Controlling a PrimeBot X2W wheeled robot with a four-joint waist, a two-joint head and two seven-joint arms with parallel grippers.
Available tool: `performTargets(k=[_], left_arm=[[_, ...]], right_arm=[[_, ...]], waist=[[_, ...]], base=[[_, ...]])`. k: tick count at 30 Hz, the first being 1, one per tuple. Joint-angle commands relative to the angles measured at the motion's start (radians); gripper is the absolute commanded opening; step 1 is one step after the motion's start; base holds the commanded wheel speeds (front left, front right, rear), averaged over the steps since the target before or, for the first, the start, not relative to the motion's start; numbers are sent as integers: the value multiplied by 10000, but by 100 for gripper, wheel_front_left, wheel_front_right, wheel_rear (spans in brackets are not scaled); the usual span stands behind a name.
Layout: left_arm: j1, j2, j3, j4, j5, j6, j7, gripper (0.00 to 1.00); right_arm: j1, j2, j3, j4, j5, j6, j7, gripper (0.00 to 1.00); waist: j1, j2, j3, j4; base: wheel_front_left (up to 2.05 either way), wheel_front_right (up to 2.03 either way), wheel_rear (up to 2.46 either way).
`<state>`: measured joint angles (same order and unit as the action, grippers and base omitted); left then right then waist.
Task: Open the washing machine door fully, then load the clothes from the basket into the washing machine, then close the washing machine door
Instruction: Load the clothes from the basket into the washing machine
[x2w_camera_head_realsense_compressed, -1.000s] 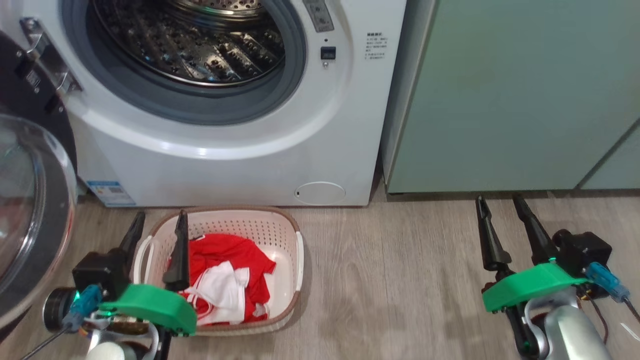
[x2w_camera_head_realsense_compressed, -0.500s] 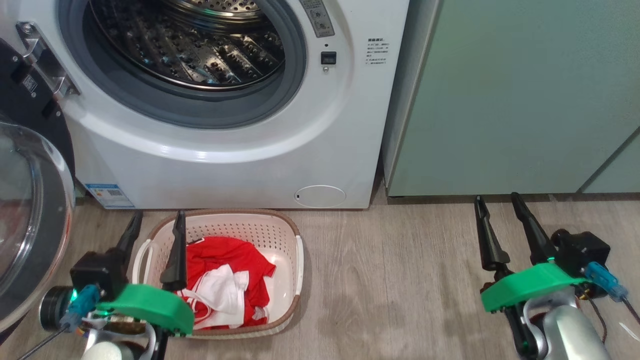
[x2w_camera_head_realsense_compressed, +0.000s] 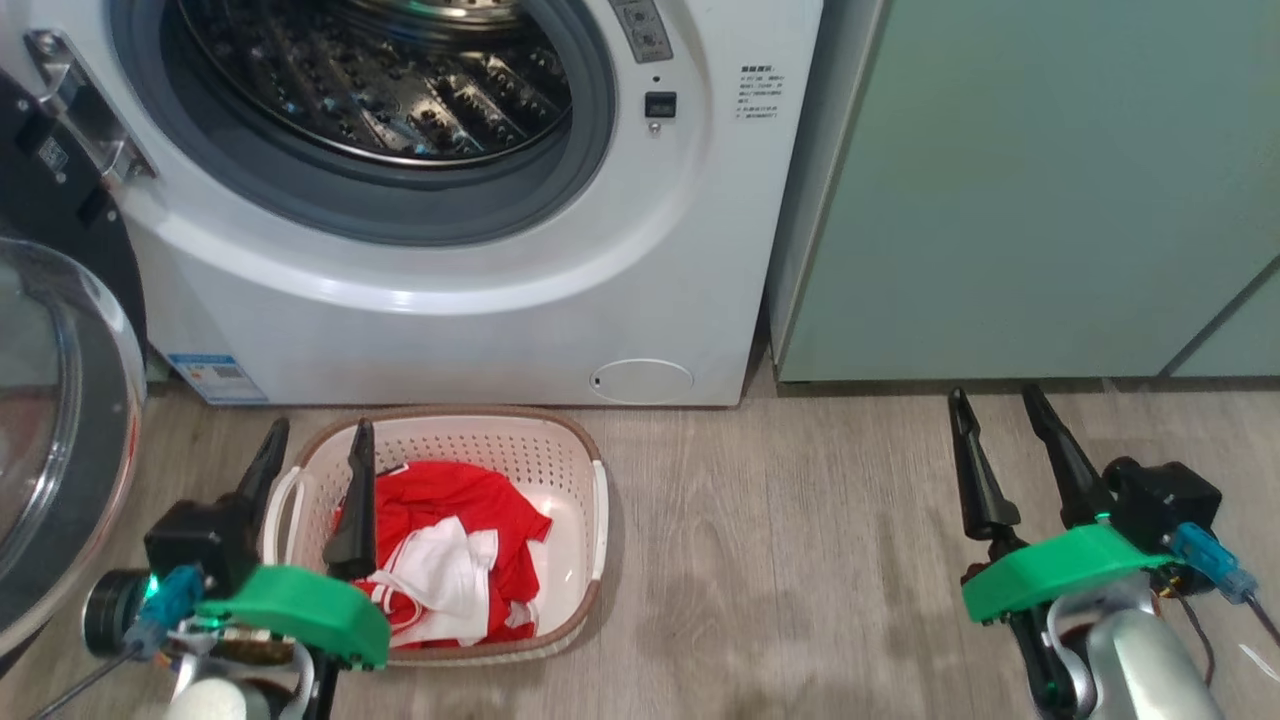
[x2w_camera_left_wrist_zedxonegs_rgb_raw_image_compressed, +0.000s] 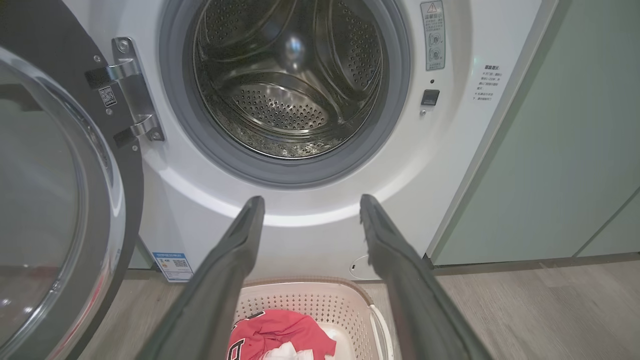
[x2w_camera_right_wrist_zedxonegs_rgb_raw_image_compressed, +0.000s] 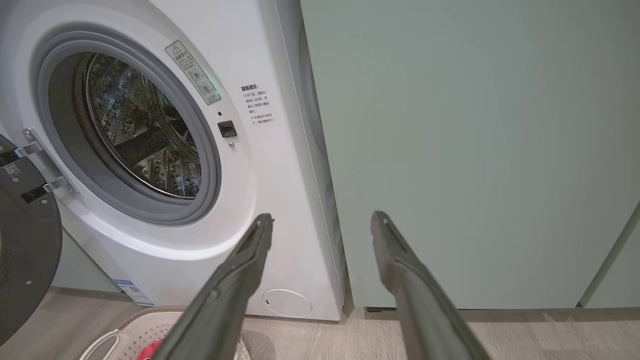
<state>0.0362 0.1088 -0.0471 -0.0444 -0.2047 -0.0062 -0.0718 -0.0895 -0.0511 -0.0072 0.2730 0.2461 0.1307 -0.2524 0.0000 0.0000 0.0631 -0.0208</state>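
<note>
Wood floor (x2w_camera_head_realsense_compressed: 780, 560) stretches before the washer (x2w_camera_head_realsense_compressed: 450, 320), its door (x2w_camera_head_realsense_compressed: 60, 420) swung wide at left; clothes (x2w_camera_head_realsense_compressed: 450, 510) lie bunched in the basket (x2w_camera_head_realsense_compressed: 500, 455), near left; we judge them light, soft, floppy, best pinched at a raised fold; left gripper (x2w_camera_head_realsense_compressed: 320, 428) and right gripper (x2w_camera_head_realsense_compressed: 994, 394) both gape, holding nothing.

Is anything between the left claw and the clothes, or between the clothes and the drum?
Nothing visible. The clothes lie uncovered in the basket near the open left claw; the door is swung aside, leaving the drum clear.
</note>
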Motion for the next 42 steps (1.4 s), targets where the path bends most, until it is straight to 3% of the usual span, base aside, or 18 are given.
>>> performTargets(k=[1,10,28,42], left_arm=[[-622,194,273,-286,-36,-2,-48,100],[-2021,219,80,954,-195,-159,173,100],[-6635,322,-457,8267,-946,-1024,510,100],[-8809,832,-731,11655,-1553,-1231,662,100]], right_arm=[[-274,9,248,-371,22,0,-93,100],[-725,9,375,-684,12,0,-93,100],[-2650,9,909,-1586,-72,0,-93,100],[-3339,9,1180,-2251,-251,0,-93,100]], waist=[[0,0,96,13],[0,0,1354,-14],[0,0,5468,-591],[0,0,7744,-964]], base=[[0,0,0],[0,0,0],[0,0,0],[0,0,0]])
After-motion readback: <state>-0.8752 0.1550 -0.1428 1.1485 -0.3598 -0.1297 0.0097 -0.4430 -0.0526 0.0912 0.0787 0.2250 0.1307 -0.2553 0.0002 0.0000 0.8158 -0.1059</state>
